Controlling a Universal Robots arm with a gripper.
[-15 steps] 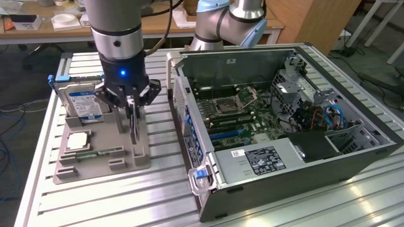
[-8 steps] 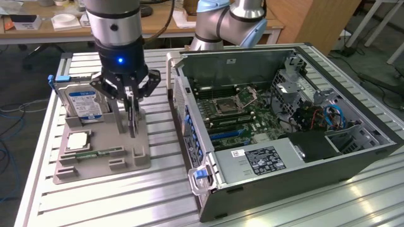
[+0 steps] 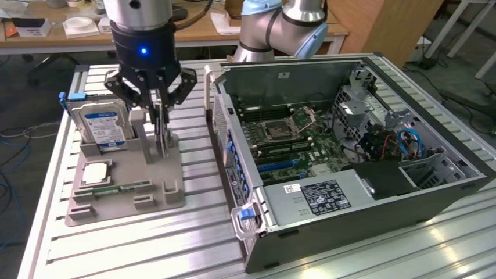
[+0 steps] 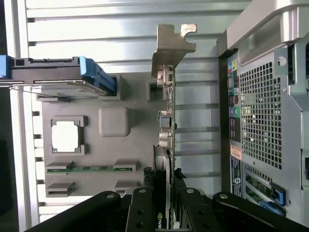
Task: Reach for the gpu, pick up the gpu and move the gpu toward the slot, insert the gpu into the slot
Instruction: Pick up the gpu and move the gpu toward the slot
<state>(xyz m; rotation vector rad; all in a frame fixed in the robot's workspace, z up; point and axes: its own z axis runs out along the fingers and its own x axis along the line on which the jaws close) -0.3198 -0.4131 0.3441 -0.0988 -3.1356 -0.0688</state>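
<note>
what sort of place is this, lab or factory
Probably a robotics lab or workshop: an open computer case on a slotted metal table, a gripper closed on the gpu above a grey fixture, and cluttered wooden desks behind.

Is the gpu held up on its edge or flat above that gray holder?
Upright on edge: the gpu is held above the gray holder, its silver bracket at one end.

Slatted table (image 3: pixel 116 250) bears grey fixture (image 3: pixel 116 203), computer case (image 3: pixel 372 232).

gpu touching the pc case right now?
Apart. The wrist view shows bare table slats between the gpu and the pc case.
</note>
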